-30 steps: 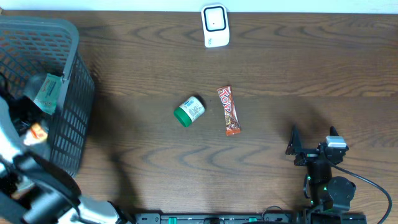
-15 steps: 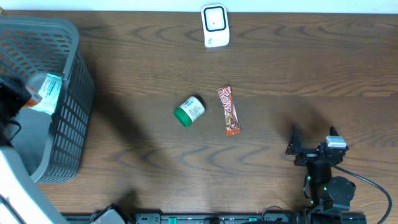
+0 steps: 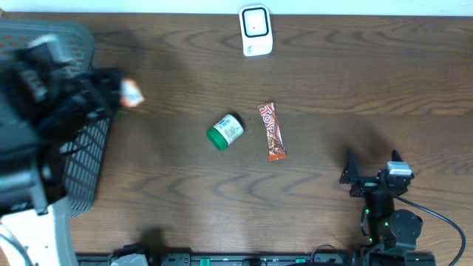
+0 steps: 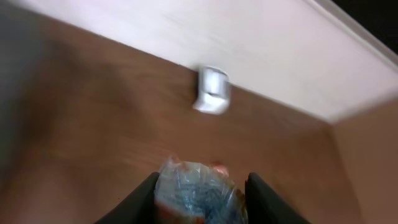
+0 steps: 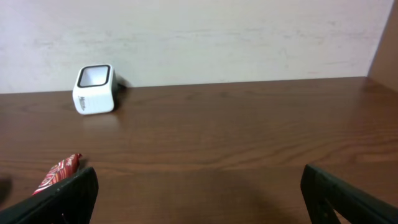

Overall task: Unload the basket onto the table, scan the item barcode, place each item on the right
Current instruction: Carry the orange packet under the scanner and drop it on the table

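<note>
Surface: dark brown wood table [image 3: 369, 81], its far edge meeting a pale wall; the near edge carries the arm mounts.

Open room: bare wood runs from the basket across to the table's middle, over the whole right half beyond the chocolate bar, and along the far strip on either side of the scanner.

Item 1. Scanner [image 3: 256, 31], white with a dark window, upright at the far edge, centre.

Item 2. Green-capped bottle [image 3: 225, 131], lying on its side mid-table.

Item 3. Chocolate bar [image 3: 272, 131], red-brown wrapper, flat, just right of the bottle but not touching it; both are well apart from the scanner.

Item 4. Grey mesh basket [image 3: 81, 159], at the left edge, largely covered by the left arm.

Item 5. Small packet [image 4: 196, 196], crinkly, blue-white print with orange, clamped between the fingers [image 4: 146, 196] of the left gripper [image 4: 202, 183], held off the table just right of the basket's far corner; only bare wood separates it from the scanner.

Left arm: blurred, reaching up over the basket, wrist camera facing the scanner.

Right gripper [image 5: 198, 180]: jaws spread wide, holding nothing, low at the near right corner, pointed toward the wall.
</note>
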